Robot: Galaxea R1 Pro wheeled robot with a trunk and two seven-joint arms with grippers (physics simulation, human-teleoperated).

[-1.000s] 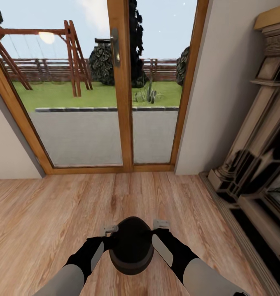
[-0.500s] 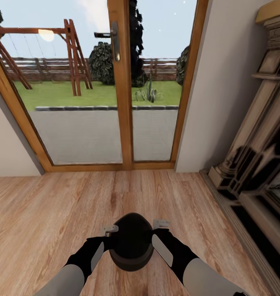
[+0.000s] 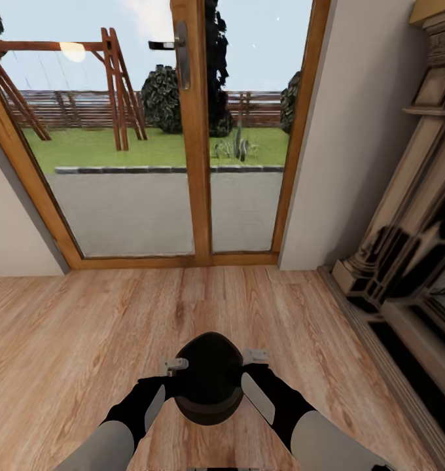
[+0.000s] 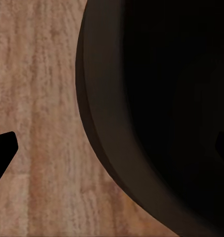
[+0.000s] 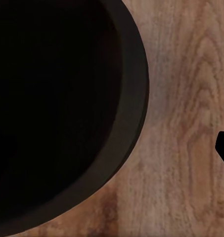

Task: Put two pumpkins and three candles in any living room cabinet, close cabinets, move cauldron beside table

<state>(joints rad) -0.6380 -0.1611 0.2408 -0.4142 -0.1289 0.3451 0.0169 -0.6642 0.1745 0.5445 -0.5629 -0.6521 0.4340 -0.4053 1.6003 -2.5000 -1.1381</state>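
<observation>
A: What takes up the scene, biggest first?

B: The glazed wooden door point(image 3: 195, 131) ahead with the garden beyond it, the wooden floor point(image 3: 72, 327) running up to its sill, and a carved fireplace surround point(image 3: 406, 216) along the floor's right edge.

A: And the cauldron?

B: The cauldron point(image 3: 209, 378) hangs low in front of the trunk, between the two arms and above the floor's near edge. The left wrist view looks past its rim point(image 4: 99, 148) to the planks, and the right wrist view does the same.

A: How do the end effectors stand?

B: The left end effector point(image 3: 175, 364) sits against the cauldron's left side and the right end effector point(image 3: 256, 357) against its right. Each wrist view has one dark fingertip outside the rim and the other lost in the black interior, so I judge both pinch the wall, one finger in and one out.

A: What has changed in the last second?

B: The door sill sits higher in the head view and the fireplace has slid upward too, while the arms hold the same pose and the cauldron sits slightly higher between them. That reads as the camera and base shifting, not the door or fireplace.

A: Meaning?

B: The cauldron is being carried, with no coffee desk nearby yet.
</observation>
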